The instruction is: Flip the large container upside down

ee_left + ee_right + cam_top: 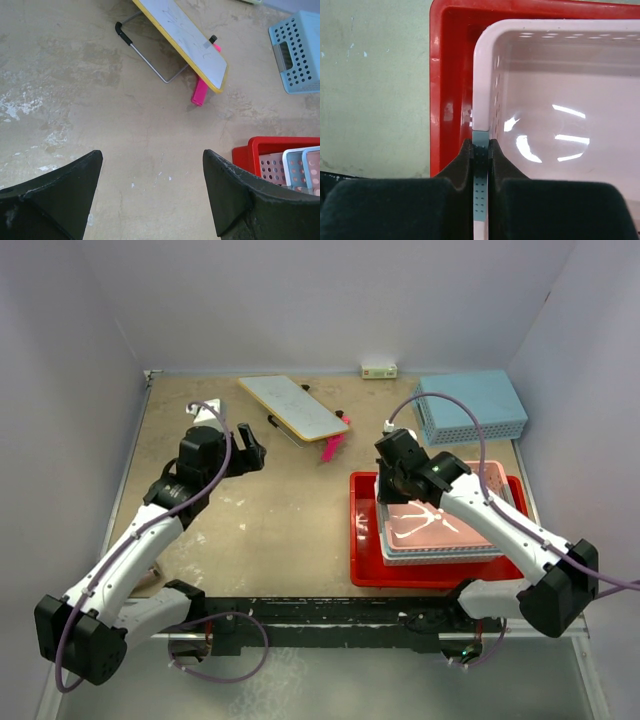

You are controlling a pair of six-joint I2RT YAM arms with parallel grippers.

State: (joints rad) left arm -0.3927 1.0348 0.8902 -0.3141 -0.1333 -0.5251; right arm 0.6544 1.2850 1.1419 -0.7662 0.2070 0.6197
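right gripper (481,150) jaws clamped on pink basket wall, blue basket under it, both inside large container (447,75) | left gripper (150,170) jaws apart | risk: thin-wall grip slips, stack drops, container shifts

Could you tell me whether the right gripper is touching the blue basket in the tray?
Not touching. The right wrist view shows the right gripper pinching the pink basket by its wall, no gap.

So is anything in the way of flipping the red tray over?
Yes. A basket stack, with the pink basket nested on top, sits inside the red tray. The right gripper is shut on the stack's wall. The left gripper is open, off to the side.
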